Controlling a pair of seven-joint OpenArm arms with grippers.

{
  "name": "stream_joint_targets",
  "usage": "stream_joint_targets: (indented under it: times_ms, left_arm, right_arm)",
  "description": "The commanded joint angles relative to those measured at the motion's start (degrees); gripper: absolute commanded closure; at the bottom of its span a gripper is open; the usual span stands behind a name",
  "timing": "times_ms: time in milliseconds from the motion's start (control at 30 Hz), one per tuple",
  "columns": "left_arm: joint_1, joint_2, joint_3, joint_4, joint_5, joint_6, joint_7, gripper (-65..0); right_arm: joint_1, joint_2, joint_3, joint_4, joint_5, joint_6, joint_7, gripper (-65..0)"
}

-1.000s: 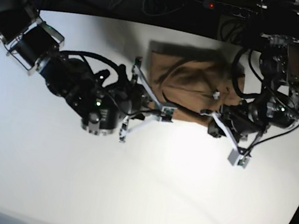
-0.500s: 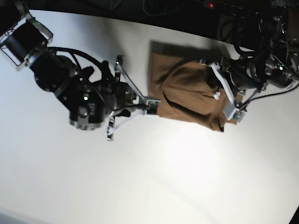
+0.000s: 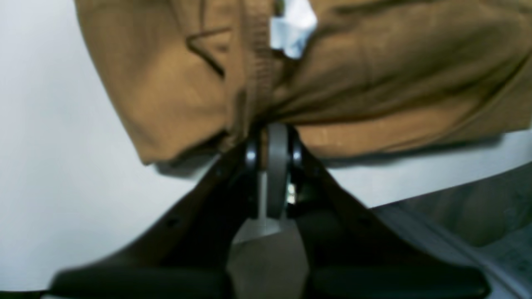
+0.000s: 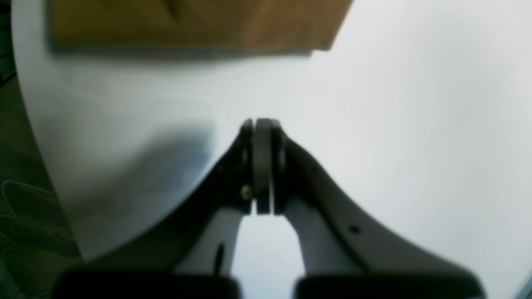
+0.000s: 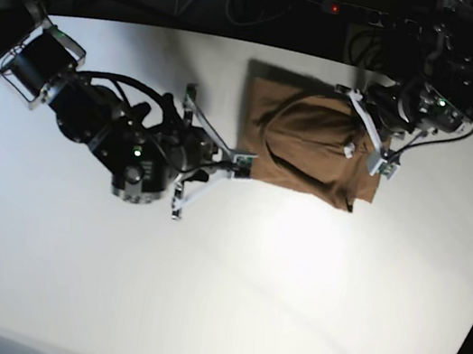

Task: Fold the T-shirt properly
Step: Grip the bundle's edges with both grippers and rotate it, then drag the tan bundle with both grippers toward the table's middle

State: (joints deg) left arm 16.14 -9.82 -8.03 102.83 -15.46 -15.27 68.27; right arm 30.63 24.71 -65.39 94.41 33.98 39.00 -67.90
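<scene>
T-shirt: the tan-brown T-shirt (image 5: 311, 144) lay partly folded on the white desk (image 5: 292, 279), toward its far edge.
Left gripper: my left gripper (image 3: 272, 137) was clenched on nothing, above the T-shirt's edge; the cloth lay in creases near the jaws, and a white label (image 3: 293, 29) showed at the neckline above.
Right gripper: my right gripper (image 4: 262, 124) was clenched on nothing, jaws pressed together above bare desk (image 4: 395, 104), near the T-shirt's straight edge (image 4: 199, 23) but apart from it.
Containers: none in sight; only the T-shirt lay on the desk.
</scene>
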Motion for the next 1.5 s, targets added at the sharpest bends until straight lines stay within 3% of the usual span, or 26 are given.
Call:
stream_joint_targets:
  times_ms: [0, 233, 333, 600, 767, 967, 1133, 1300, 1467]
  left_arm:
    - [-0.5, -0.2, 0.0, -0.5, 1.7, 0.0, -0.1, -2.2]
    - [-4.6, -0.1, 0.6, -10.9, 3.3, 0.0, -6.7, -2.2]
    - [-7.3, -0.3, 1.9, -15.6, 3.3, 0.0, -9.1, -2.2]
    - [-14.1, -0.7, 2.6, -21.3, 3.3, 0.0, -9.8, -2.2]
    - [-20.4, -1.2, 2.7, -25.2, 3.3, 0.0, -9.8, -2.2]
    - [-25.3, -1.0, 2.7, -29.6, 3.3, 0.1, -9.9, -2.2]
    - [-26.2, -0.9, 2.9, -31.7, 3.3, 0.4, -11.3, -2.2]
    - [-26.2, -1.5, 7.4, -32.4, 3.4, 0.5, -11.3, -2.2]
    - [-27.4, -1.5, 7.7, -33.2, 5.1, 0.5, -11.3, -2.2]
  right_arm:
    - [1.9, 0.0, 0.7, 0.8, 0.1, 0.3, 0.5, 0.0]
    - [1.9, 0.0, 0.7, 0.8, 0.1, 0.3, 0.7, 0.0]
    - [1.8, 0.0, 0.5, 0.7, 0.0, 0.3, 3.2, 0.0]
    - [1.9, 0.0, 0.3, -1.0, -0.7, 0.5, 8.3, 0.0]
    - [1.4, -1.0, 0.5, -5.5, -7.8, 1.0, 10.6, 0.0]
    - [-0.8, -1.7, 0.5, -13.0, -21.7, 1.0, 15.5, 0.0]
    - [-0.7, -5.0, 0.8, -20.9, -30.3, 1.0, 21.0, 0.0]
    - [-0.3, -9.5, 0.8, -27.3, -37.4, 1.0, 24.3, 0.0]
    - [-0.3, -13.4, 0.8, -30.3, -40.0, 1.0, 24.7, 0.0]
